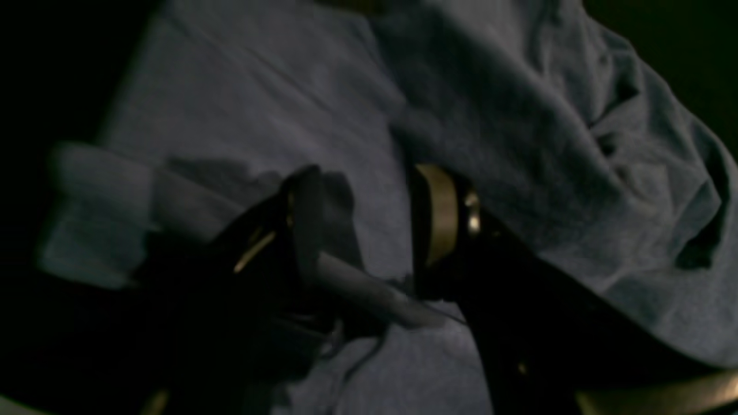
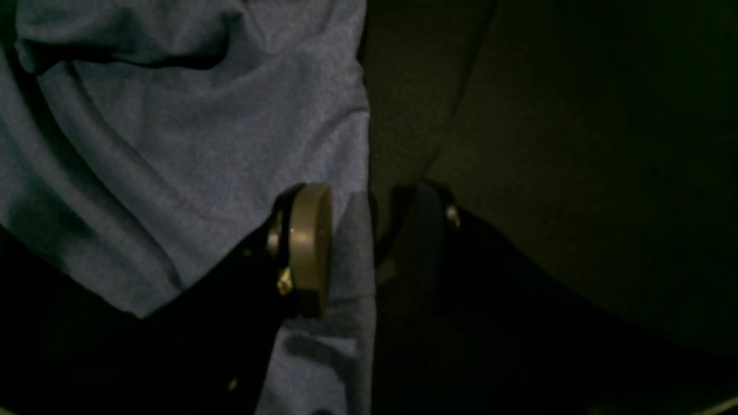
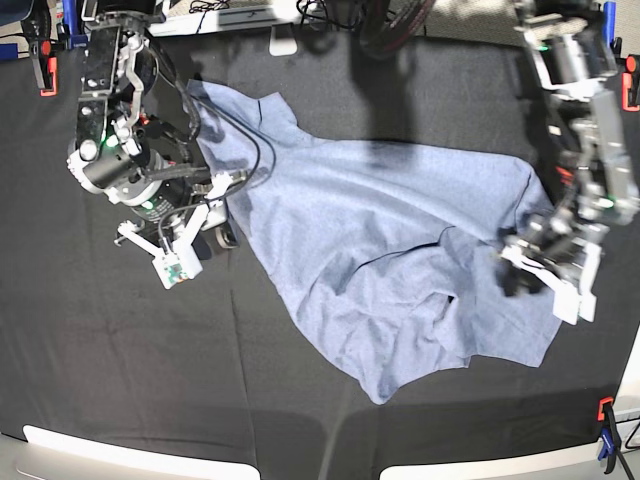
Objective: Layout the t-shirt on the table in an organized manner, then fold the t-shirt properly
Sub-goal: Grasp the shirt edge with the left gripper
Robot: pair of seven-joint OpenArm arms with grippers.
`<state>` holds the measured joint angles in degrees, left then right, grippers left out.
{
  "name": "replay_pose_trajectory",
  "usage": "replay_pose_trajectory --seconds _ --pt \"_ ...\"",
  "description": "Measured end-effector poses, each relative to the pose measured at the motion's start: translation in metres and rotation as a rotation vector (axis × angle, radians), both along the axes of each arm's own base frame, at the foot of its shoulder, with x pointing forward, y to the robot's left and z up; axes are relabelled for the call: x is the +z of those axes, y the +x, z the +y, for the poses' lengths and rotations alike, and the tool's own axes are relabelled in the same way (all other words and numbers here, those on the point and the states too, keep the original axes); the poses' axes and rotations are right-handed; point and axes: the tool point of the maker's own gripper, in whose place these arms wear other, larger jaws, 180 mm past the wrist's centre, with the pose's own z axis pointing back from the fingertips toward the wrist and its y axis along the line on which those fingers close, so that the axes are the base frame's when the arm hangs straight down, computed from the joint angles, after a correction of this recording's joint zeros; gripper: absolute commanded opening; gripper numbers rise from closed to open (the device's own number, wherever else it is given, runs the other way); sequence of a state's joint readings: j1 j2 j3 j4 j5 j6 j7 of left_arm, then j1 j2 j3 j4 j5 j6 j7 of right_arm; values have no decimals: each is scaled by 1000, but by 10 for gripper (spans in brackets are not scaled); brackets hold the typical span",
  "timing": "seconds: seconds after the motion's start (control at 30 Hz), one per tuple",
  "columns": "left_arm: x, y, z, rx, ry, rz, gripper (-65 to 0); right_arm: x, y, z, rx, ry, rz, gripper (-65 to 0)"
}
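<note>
The light blue-grey t-shirt lies spread but creased across the middle of the table, with no lettering showing. My right gripper is at the shirt's left edge. In the right wrist view its jaws stand apart astride that edge of the t-shirt, one tan pad over cloth and the other finger over the black table. My left gripper is at the shirt's right side. In the left wrist view it is open just above the rumpled t-shirt.
Orange clamps and a blue clamp grip the table's edges. Cables and equipment lie along the back. White panels run along the front edge.
</note>
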<state>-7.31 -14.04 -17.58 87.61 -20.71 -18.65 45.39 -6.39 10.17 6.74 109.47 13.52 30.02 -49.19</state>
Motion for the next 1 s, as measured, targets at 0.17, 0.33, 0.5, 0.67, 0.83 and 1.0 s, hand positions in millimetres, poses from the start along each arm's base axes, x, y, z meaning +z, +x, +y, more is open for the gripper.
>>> replay_pose_trajectory --seconds 0.17,0.33,0.5,0.67,0.83,1.0 --pt "-13 -10 -2 -11 5 59 -418 0 0 0 0 0 0 -424" --pt "-35 -36 -1 1 2 82 -420 0 0 0 0 0 -1 -424" --pt "-41 -62 0 1 47 69 -420 0 0 0 0 0 -1 -424" --pt "-42 -61 8 50 108 53 -420 0 0 0 0 1 -1 -424" --pt "-40 -56 14 122 166 3 -420 0 0 0 0 1 -1 -424" --pt "-36 -53 22 193 173 -25 -420 0 0 0 0 0 -1 -424"
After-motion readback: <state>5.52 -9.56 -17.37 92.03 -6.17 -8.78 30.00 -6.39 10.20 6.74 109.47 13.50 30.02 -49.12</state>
